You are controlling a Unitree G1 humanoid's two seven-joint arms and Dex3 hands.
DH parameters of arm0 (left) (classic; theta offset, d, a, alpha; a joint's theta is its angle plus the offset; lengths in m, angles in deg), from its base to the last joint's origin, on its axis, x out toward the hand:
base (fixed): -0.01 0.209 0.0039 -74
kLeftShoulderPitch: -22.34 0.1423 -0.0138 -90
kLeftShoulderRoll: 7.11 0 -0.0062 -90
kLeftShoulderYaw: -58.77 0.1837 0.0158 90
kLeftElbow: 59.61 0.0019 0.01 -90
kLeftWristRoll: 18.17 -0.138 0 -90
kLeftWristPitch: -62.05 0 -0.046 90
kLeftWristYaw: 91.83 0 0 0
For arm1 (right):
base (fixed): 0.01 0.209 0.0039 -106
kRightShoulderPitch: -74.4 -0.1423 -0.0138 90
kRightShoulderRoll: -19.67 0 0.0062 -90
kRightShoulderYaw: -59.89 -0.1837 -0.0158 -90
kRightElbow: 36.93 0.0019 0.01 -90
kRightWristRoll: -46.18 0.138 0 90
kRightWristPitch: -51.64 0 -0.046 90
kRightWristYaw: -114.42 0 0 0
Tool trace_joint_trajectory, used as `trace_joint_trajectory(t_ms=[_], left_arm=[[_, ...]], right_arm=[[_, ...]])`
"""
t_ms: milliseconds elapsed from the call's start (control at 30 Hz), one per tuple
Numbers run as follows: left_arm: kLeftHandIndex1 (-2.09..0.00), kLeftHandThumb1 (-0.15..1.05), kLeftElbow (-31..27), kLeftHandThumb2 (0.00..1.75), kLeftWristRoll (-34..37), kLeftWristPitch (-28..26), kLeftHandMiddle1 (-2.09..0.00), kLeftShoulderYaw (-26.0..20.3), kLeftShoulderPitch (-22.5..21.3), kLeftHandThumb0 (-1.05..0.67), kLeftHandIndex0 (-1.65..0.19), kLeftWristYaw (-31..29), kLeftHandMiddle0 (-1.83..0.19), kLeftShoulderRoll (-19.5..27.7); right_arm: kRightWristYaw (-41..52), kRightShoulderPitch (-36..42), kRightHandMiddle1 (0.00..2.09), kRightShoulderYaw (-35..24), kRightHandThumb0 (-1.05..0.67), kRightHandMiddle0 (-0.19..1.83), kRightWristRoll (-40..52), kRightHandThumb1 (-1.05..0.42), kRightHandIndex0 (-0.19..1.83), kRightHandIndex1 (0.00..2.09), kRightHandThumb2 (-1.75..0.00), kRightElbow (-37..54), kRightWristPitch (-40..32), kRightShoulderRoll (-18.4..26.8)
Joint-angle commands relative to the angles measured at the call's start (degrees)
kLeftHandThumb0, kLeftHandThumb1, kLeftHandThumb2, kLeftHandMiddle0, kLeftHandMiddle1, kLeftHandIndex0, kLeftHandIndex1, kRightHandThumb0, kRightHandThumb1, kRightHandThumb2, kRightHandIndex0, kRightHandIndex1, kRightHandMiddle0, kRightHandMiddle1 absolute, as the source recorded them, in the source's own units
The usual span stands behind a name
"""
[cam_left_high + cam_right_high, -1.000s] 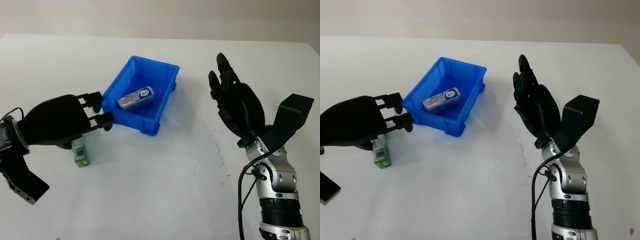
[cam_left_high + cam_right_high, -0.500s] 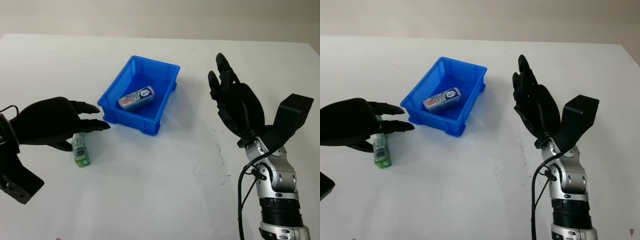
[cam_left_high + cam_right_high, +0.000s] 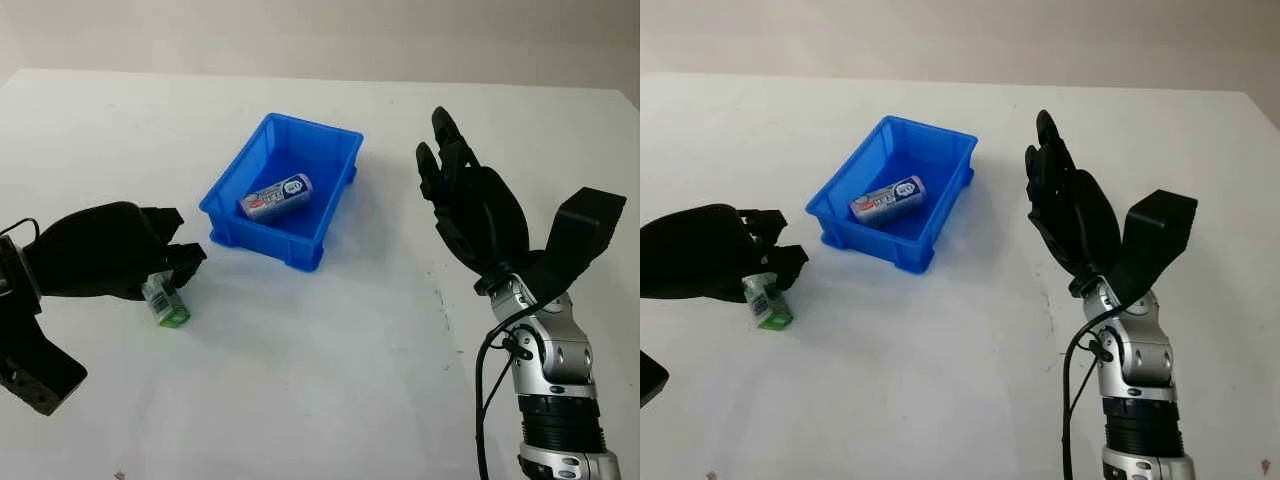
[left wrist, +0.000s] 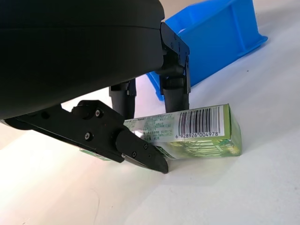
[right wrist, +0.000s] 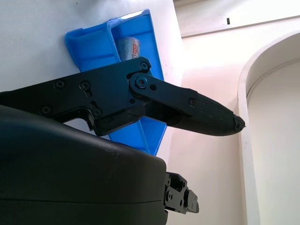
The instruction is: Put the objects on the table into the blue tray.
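The white desk (image 3: 330,360) carries everything. On it the blue tray (image 3: 322,215) sits toward the far middle, with a small can (image 3: 275,196) lying on its side inside. The right hand (image 3: 470,205) is raised, open, well to the right of the tray and holding nothing. The left hand (image 3: 110,250) is down at the desk just left of the tray's near corner, its fingers (image 4: 176,91) curled around a small green carton (image 4: 197,133), with the thumb tip against the near face. The carton (image 3: 163,300) lies on the desk, tilted, close to the tray.

The main risk is a weak pinch: the fingers bear only around the middle of the carton, so it may pivot or slip out on lifting. A light box like this could also skid across the smooth desk. And since the tray wall is so near, a low carry might knock the carton against the rim or shove the tray.
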Motion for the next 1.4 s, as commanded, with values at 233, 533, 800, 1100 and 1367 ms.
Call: trace_joint_trajectory(t_ms=[233, 533, 800, 1100, 1367], left_arm=[[-2.07, 1.04, -5.38, 0.16, -8.8, -4.72, -2.09, 2.67, 4.54, -0.57, -0.3, -0.27, -0.61, -0.01], [-2.09, 1.05, -5.84, 0.39, -8.27, -10.11, -2.09, 2.06, 6.89, -0.52, -0.58, -1.19, -1.09, -0.6], [-2.09, 1.05, -10.75, 0.39, 2.11, -16.2, -2.09, -4.35, 10.47, -0.4, -0.52, -7.28, -1.04, -1.03], [-2.09, 1.05, -16.12, 0.31, 14.94, -19.16, -2.09, -15.06, 15.68, -0.35, -0.32, -10.4, -0.67, -0.44], [-2.09, 1.05, -21.6, 0.34, 15.07, -21.05, -2.09, -22.71, 21.45, -0.38, -0.3, -8.9, -0.58, -1.14]], right_arm=[[-0.02, -1.13, 0.0, -0.51, -0.78, -0.19, 0.13, -1.05, -0.19, 0.0, -0.74, -0.25, 1.16, 0.27], [0.31, -1.21, 0.0, -0.75, -0.79, -0.19, 0.26, -1.05, -0.19, 0.0, -0.74, -0.69, 1.82, 0.43], [0.0, -0.73, 0.0, -0.65, -0.78, -0.19, 0.4, -1.05, -0.19, 0.0, -0.74, 0.13, 1.24, 0.27], [-0.15, -0.48, 0.0, -0.76, -0.78, -0.19, 0.56, -1.05, -0.19, 0.0, -0.74, -0.01, 1.15, 0.08], [-0.11, -0.59, 0.0, -0.71, -0.78, -0.19, 0.51, -1.05, -0.19, 0.0, -0.74, -0.42, 1.5, 0.12]])
